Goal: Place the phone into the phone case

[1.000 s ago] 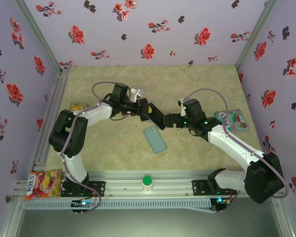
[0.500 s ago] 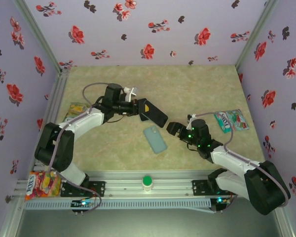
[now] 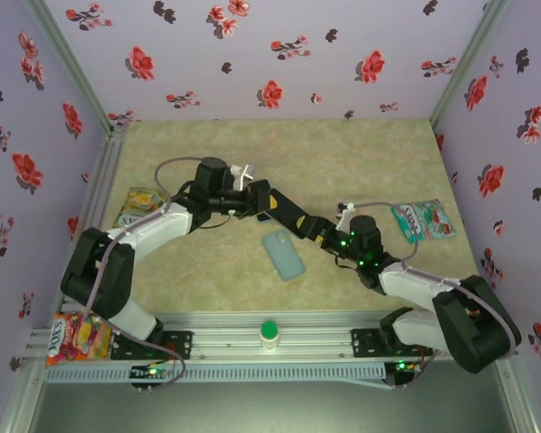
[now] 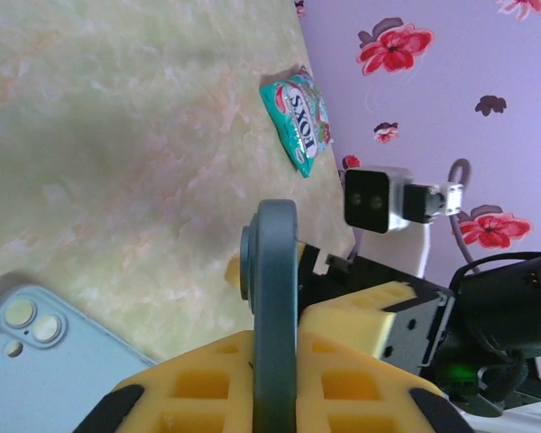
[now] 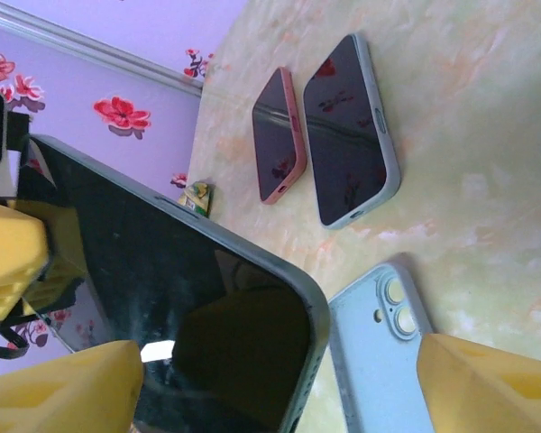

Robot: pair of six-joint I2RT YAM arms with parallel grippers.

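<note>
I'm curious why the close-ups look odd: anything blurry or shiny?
Right wrist view: the phone shows a glossy dark screen mirroring a yellowish shape; the near fingers look soft. Left wrist view: phone edge fairly sharp. Top view: even light, faint shadows.

Lilac walls (image 3: 279, 54) with red flowers (three sides), pale marbled tabletop (image 3: 361, 153), aluminium rail (image 3: 325, 320) in front

On the surface (image 3: 207, 271) the case (image 3: 283, 254) lies just before the phone (image 3: 293, 219), which is held up between the left pincer (image 3: 269, 203) and the right pincer (image 3: 323, 233); the left packet (image 3: 140, 200) and the right packet (image 3: 424, 219) flank them.
</note>
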